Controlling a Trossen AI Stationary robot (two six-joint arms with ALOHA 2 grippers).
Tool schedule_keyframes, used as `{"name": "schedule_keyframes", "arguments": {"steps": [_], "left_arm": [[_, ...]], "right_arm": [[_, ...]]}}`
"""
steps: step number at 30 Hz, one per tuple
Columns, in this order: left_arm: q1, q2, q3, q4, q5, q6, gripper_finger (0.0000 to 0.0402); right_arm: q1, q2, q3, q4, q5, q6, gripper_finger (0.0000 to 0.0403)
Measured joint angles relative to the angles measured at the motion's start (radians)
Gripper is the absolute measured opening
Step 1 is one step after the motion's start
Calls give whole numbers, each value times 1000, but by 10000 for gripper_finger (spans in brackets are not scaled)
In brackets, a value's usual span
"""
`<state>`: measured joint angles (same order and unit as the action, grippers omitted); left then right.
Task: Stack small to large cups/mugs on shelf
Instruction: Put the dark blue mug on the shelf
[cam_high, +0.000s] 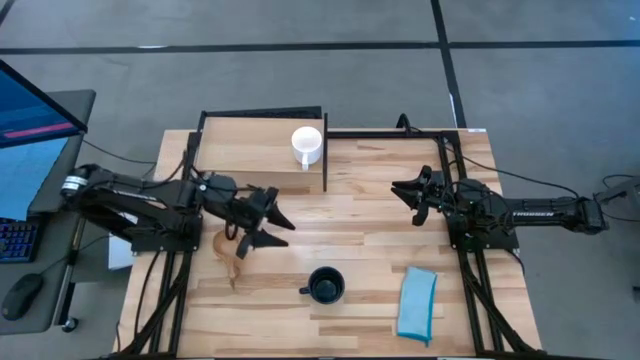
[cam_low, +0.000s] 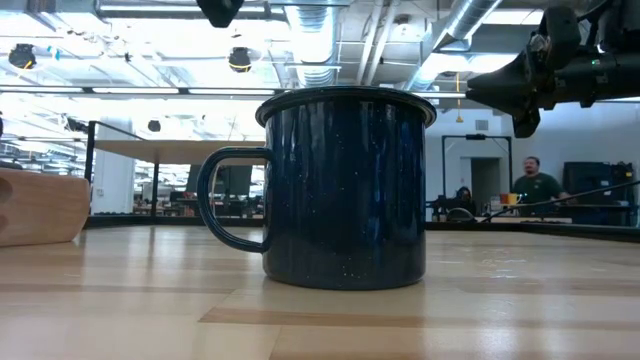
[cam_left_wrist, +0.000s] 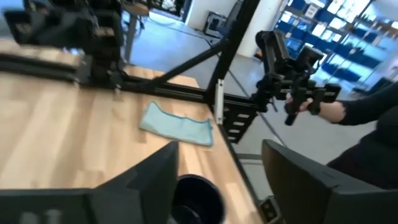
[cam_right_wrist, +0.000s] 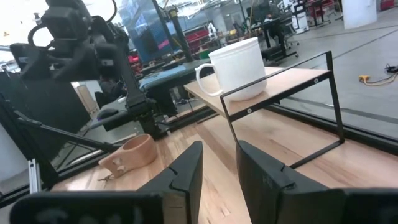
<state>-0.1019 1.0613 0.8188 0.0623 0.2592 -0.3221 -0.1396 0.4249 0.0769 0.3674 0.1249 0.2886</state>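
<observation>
Left end effector, fingers spread and empty, hovers left of centre beside the wooden cup; white mug already occupies the shelf, awaiting stacking; right end effector waits open, empty.

I see a light wood-plank bench carrying everything. On its far left part stands a low shelf with a light wood board top and thin black metal frame. One white ceramic mug sits upright on the shelf board near its right end. Directly on the bench: a dark navy speckled enamel mug, upright, near the front edge; a light brown wooden cup with a long handle left of it; a light blue folded cloth right of the navy mug, apart from it.
</observation>
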Motion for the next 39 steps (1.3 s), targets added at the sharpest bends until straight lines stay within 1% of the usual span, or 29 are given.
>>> {"name": "schedule_keyframes", "arguments": {"steps": [4, 9, 12, 18, 21, 27, 34, 36, 39], "left_arm": [[-25, 33, 0, 9, -1, -94, 256], [-57, 67, 0, 45, -12, -108, 267], [-80, 91, 0, 112, -82, -108, 268], [-123, 153, 0, 181, -246, 33, 268], [-137, 180, 0, 194, -289, 82, 268], [-156, 244, 0, 192, -312, 93, 268], [-182, 330, 5, 187, -346, 40, 268], [-194, 368, 29, 173, -367, 50, 267], [-211, 433, 101, 139, -378, 106, 258]], "right_arm": [[0, 0, 0, 0, 0, 0, 118], [0, 0, 0, 0, 0, 0, 118], [0, 0, 0, 0, 0, 0, 118], [0, 0, 0, 0, 0, 0, 118], [0, 0, 0, -1, 0, 0, 118], [0, 0, 0, -9, 0, 0, 118], [0, 0, 0, -13, 0, 0, 118], [0, 0, 0, -16, 0, 0, 118], [0, 0, 0, -17, 0, 0, 118]]}}
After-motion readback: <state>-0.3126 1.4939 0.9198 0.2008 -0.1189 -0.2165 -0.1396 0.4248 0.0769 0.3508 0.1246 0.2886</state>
